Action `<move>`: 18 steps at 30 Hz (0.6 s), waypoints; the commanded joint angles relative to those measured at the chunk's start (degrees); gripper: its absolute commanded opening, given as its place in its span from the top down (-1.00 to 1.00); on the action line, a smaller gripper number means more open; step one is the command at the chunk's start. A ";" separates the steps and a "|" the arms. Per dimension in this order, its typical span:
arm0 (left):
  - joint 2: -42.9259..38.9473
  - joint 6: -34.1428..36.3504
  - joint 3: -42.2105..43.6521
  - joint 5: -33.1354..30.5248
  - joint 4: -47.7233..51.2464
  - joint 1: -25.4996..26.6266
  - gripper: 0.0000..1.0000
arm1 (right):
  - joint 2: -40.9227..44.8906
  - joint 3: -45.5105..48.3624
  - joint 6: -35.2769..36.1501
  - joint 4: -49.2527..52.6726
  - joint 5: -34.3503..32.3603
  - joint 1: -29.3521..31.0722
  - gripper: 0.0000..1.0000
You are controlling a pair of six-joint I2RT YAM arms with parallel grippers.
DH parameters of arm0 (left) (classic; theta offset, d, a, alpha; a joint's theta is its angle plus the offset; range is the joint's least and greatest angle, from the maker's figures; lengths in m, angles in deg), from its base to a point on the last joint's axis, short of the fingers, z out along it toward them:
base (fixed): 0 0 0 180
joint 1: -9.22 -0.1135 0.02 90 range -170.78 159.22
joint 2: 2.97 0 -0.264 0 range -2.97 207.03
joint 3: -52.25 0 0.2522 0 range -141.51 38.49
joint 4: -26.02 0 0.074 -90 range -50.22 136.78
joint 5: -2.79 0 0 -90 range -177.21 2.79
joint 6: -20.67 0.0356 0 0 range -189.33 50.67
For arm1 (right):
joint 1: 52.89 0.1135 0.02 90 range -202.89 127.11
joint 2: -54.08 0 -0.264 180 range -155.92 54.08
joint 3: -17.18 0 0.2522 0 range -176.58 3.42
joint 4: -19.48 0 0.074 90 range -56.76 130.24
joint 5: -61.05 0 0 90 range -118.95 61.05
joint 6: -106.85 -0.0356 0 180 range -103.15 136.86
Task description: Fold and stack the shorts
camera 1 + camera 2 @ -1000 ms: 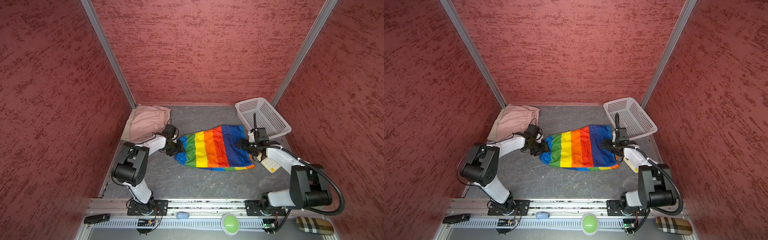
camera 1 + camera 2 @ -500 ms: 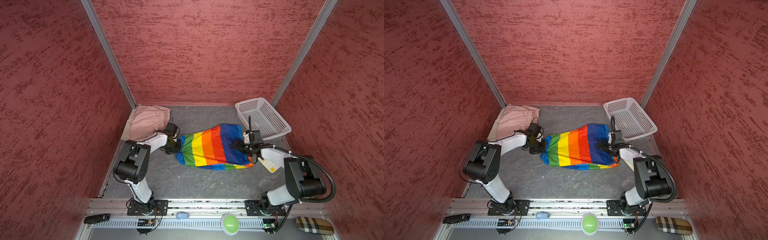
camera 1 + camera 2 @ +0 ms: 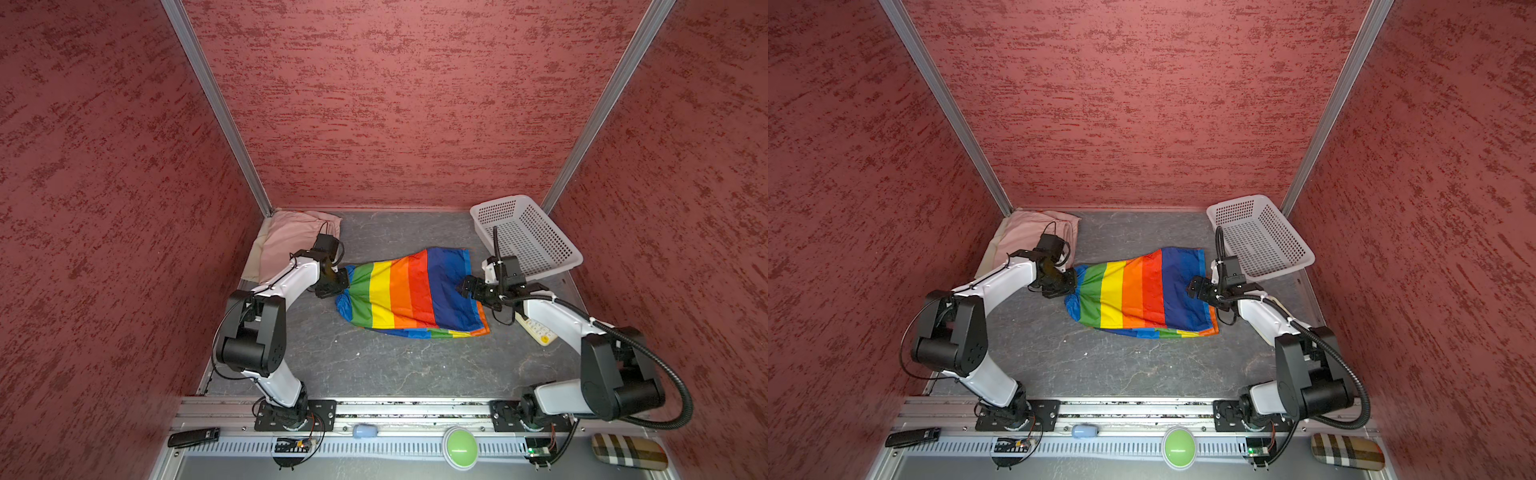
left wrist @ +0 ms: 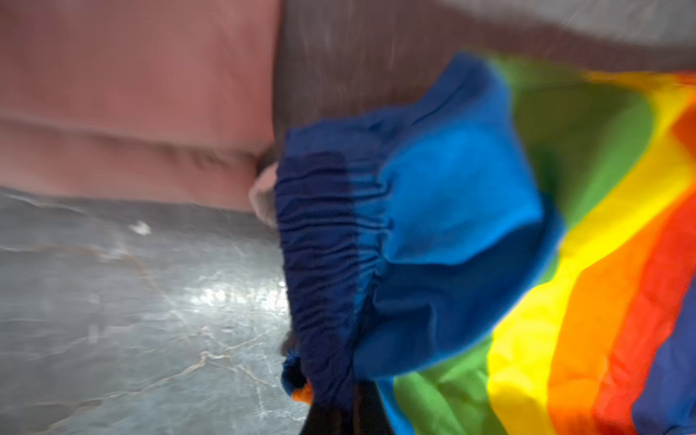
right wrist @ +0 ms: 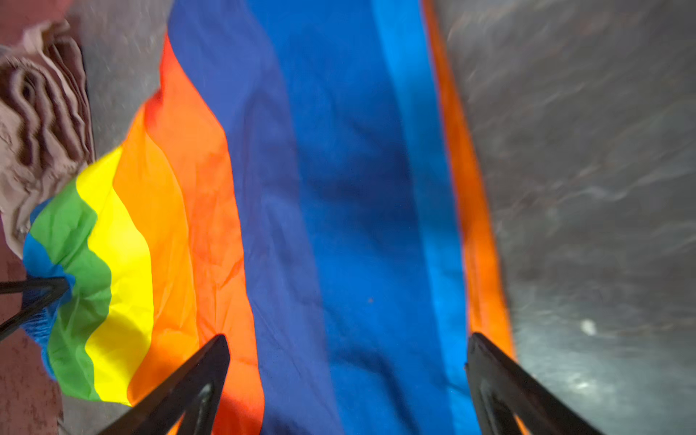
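Observation:
The rainbow-striped shorts (image 3: 411, 291) (image 3: 1142, 291) lie spread in the middle of the grey table. My left gripper (image 3: 343, 282) (image 3: 1073, 282) (image 4: 339, 414) is shut on their gathered blue waistband (image 4: 327, 244), which is bunched up at that end. My right gripper (image 3: 465, 286) (image 3: 1194, 286) (image 5: 346, 361) stands open over the dark blue stripe (image 5: 301, 188) at the opposite end, with its fingers apart on either side of the cloth. The dusty pink shorts (image 3: 291, 237) (image 3: 1030, 232) lie folded in the back left corner on a beige pair (image 3: 254, 259).
A white perforated basket (image 3: 528, 237) (image 3: 1262, 237) stands at the back right, behind my right arm. A white remote (image 3: 538, 330) lies under that arm. Red walls close in three sides. A green button (image 3: 459, 444) and a plaid case (image 3: 627, 451) sit past the front rail.
My left gripper has shut on the waistband, which is now bunched and drawn up. My right gripper has moved left over the shorts' blue end and stayed open.

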 commanded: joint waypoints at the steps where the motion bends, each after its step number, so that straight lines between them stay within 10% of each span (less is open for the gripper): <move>1: -2.56 2.21 -3.05 -3.16 3.17 -0.81 1.00 | -1.52 -1.17 2.66 3.80 -2.54 -0.80 -0.98; 9: -1.44 1.11 -1.38 0.42 1.56 -1.58 0.95 | -5.73 -0.20 1.93 0.07 -0.44 -0.79 -0.98; 18: -1.43 -2.30 5.16 9.18 -3.81 -5.34 -0.38 | -6.41 0.51 2.75 -0.06 -0.01 -0.80 -0.98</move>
